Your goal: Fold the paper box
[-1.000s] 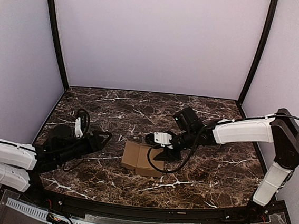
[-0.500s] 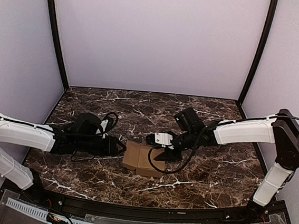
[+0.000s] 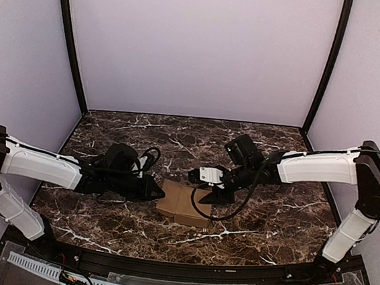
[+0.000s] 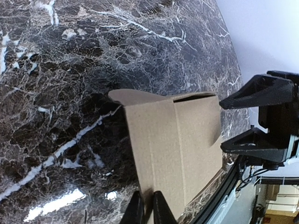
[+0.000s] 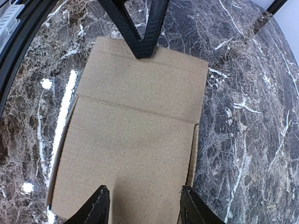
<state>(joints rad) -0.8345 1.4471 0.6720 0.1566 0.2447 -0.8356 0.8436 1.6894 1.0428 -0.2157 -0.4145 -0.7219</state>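
The left claw (image 4: 147,208) is pinched narrow on the near edge of the plain brown cardboard paper box (image 3: 182,204). The right claw (image 5: 145,205) stands half open over the box's opposite end. The box lies between both claws, mid-way across the dark marble table (image 3: 269,224).

Cropped fingers, covered cardboard

From above, the right gripper (image 3: 203,196) hides the right side of the paper box (image 3: 174,205). In the left wrist view the bottom edge cuts the left gripper (image 4: 147,201) down to its fingertips and crops the box's near corner. The right wrist view likewise shows its own fingers (image 5: 96,207) and the left gripper's.
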